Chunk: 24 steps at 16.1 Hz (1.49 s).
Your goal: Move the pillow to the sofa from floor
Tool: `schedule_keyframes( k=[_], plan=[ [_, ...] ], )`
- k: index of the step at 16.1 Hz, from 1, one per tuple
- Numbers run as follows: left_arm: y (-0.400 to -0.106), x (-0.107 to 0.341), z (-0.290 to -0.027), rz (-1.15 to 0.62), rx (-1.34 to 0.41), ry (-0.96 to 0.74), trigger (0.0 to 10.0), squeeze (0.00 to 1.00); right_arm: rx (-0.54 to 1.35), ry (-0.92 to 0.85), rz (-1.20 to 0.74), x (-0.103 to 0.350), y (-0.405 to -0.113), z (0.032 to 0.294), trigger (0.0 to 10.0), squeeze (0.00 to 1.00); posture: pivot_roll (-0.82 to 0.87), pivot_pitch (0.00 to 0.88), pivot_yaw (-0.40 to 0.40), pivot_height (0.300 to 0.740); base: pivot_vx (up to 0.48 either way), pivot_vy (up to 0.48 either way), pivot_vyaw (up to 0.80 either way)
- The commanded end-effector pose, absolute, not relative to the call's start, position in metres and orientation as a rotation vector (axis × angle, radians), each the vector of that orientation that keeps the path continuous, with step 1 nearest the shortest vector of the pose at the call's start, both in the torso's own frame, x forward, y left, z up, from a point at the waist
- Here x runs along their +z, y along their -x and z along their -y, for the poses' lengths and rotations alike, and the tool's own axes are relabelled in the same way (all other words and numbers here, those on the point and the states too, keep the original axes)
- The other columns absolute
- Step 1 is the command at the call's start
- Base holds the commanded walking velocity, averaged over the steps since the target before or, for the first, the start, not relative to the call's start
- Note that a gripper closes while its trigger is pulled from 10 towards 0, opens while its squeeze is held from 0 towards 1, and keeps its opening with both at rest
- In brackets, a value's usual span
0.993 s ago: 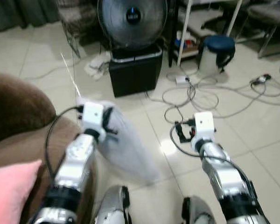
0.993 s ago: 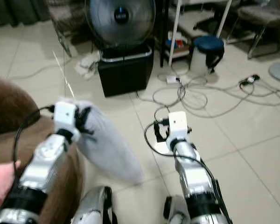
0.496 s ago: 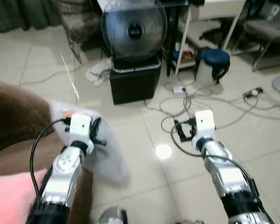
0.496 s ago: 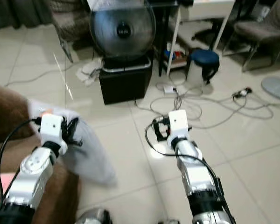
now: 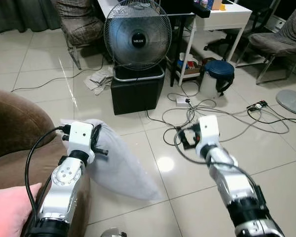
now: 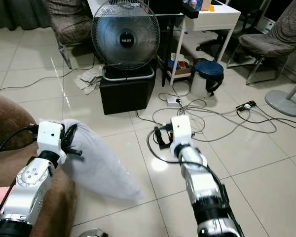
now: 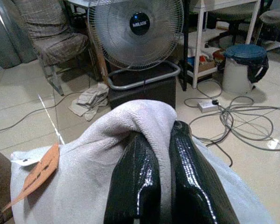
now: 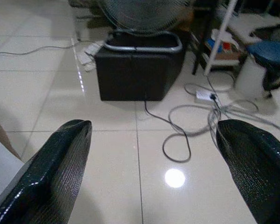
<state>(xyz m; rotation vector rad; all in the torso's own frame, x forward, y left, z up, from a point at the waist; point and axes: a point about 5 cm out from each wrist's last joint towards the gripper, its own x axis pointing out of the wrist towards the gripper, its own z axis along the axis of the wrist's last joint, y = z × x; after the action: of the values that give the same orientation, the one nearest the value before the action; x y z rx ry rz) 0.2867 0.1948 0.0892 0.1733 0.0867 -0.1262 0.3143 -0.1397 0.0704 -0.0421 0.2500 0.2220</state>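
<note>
Beside the brown sofa (image 5: 19, 123), pillow (image 5: 121, 165) hangs over tiled floor (image 5: 286, 153).

Two silver, ribbed metal arms with black bands near the elbows. White boxy camera housing at each wrist, just behind the left gripper (image 5: 96, 140) and the right gripper (image 5: 185, 138). Black cable looping from each housing back along the forearm. Long glossy black fingers (image 7: 133, 179) with a fine textured surface.
</note>
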Motion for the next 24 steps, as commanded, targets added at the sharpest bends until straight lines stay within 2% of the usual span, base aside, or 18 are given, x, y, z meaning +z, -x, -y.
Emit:
schedule_keyframes(
  k=[1,4,21,24],
  plan=[
    [-0.297,0.109,-0.186,-0.006,-0.170,-0.206,10.0,0.00,0.164,0.038,-0.272,0.064,-0.311,0.148,10.0,0.00,0.11,0.000,-0.002,0.740,0.000,0.000,0.00],
    [-0.302,0.110,-0.183,-0.009,-0.174,-0.203,10.0,0.00,0.094,0.104,-0.271,0.064,-0.316,0.155,10.0,0.00,0.09,0.000,0.019,0.740,0.000,-0.448,0.00],
    [-0.312,0.110,-0.172,-0.013,-0.229,-0.223,10.0,0.00,0.094,0.137,-0.257,0.062,-0.312,0.156,10.0,0.00,0.05,0.000,0.043,0.740,0.000,-0.480,0.00],
    [-0.309,0.105,-0.170,-0.044,-0.225,-0.164,10.0,0.00,0.093,0.151,-0.268,0.060,-0.309,0.163,10.0,0.00,0.05,0.000,0.027,0.740,0.000,0.160,0.00]
  ],
)
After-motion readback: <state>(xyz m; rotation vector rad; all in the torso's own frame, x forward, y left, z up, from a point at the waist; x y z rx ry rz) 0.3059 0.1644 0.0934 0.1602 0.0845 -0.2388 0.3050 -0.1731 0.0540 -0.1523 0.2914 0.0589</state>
